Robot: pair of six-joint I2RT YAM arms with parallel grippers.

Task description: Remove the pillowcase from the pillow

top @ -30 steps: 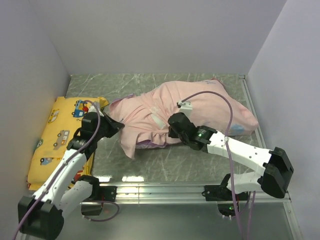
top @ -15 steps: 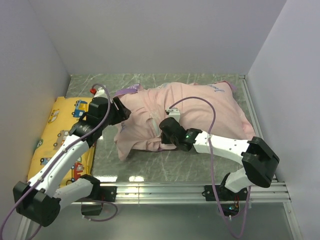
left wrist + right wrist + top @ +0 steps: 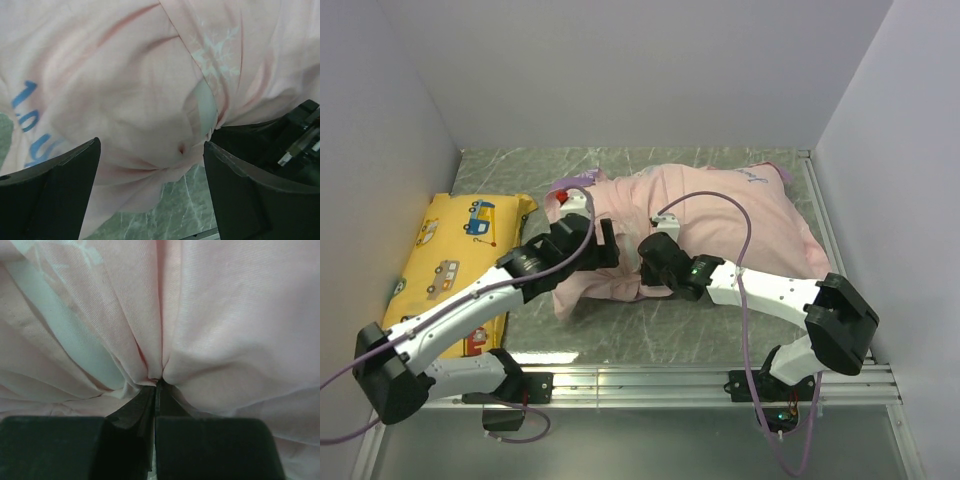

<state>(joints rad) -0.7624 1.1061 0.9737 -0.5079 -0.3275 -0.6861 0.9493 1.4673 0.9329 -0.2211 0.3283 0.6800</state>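
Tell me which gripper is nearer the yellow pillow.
Left. The left gripper hangs open over the pillowcase, right of the yellow pillow; the right gripper pinches fabric farther right.

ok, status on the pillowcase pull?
Right gripper shut on a pillowcase fold. Left gripper open, over the fabric. Pillow itself not showing. Yellow pillow off to the left, not in the way.

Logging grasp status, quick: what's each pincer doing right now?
Left pincer: open, empty, facing the pillowcase.
Right pincer: closed on a pillowcase fold.
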